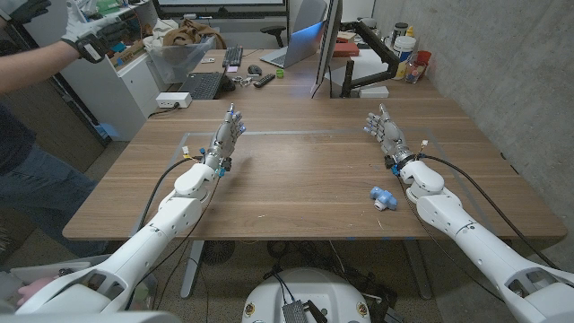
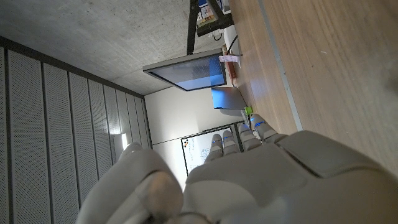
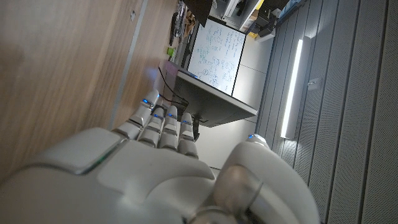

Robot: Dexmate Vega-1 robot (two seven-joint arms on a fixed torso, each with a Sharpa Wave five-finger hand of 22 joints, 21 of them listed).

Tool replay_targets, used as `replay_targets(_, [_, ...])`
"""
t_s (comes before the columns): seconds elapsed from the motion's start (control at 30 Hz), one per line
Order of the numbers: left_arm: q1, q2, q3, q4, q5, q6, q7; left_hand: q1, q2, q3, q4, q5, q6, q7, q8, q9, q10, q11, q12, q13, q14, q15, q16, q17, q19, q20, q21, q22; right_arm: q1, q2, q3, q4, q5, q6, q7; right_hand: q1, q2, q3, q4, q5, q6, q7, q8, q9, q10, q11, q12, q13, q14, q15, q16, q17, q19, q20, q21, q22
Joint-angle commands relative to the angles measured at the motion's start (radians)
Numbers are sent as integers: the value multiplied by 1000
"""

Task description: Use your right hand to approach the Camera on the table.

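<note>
A small blue and white object (image 1: pixel 383 197), apparently the camera, lies on the wooden table (image 1: pixel 305 179) near its front right, beside my right forearm. My right hand (image 1: pixel 387 135) stands farther back than it, fingers straight and apart, holding nothing; the object sits nearer me than the wrist. My left hand (image 1: pixel 224 139) is up at the left-middle of the table, fingers also spread and holding nothing. The right wrist view looks along the palm of my right hand (image 3: pixel 155 168) over bare wood. The left wrist view likewise looks along my left hand (image 2: pixel 249 180).
At the far end of the table stand a monitor (image 1: pixel 325 45), a laptop (image 1: pixel 296 49), a keyboard (image 1: pixel 202 85) and cups (image 1: pixel 408 58). A person (image 1: pixel 27 108) stands at the left, one gloved hand (image 1: pixel 85 36) raised. Cables trail from both wrists.
</note>
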State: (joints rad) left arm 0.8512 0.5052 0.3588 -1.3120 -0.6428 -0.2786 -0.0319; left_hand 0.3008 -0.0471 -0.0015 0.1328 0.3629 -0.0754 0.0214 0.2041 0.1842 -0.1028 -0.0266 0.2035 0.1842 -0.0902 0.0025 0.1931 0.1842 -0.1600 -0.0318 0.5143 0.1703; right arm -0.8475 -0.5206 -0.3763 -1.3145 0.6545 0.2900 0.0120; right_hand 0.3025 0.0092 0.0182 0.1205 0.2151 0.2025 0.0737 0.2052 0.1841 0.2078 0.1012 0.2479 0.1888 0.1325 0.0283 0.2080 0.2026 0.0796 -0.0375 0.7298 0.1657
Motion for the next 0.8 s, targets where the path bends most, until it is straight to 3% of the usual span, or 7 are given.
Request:
replay_targets(0.03, [21, -20, -33, -21, 30, 26, -11, 11, 3, -3, 7, 5, -9, 4, 4, 5, -11, 0, 4, 5, -6, 0, 5, 5, -7, 1, 2, 2, -8, -19, -25, -13, 16, 20, -36, 10, 1, 0, 4, 8, 16, -1, 7, 5, 11, 0, 7, 2, 11, 3, 7, 0, 10, -30, 4, 3])
replay_targets(0.8, [34, -18, -65, -45, 57, 58, -35, 11, 9, -8, 5, 8, -9, 2, 1, 5, -12, 0, 2, 5, -9, 0, 4, 4, -8, 8, -11, 2, -6, -43, -62, -49, 7, 52, -72, 15, 7, 1, -1, 7, 26, -3, 6, 5, 22, 3, 6, 1, 18, 1, 6, -4, 16, -28, -11, 3])
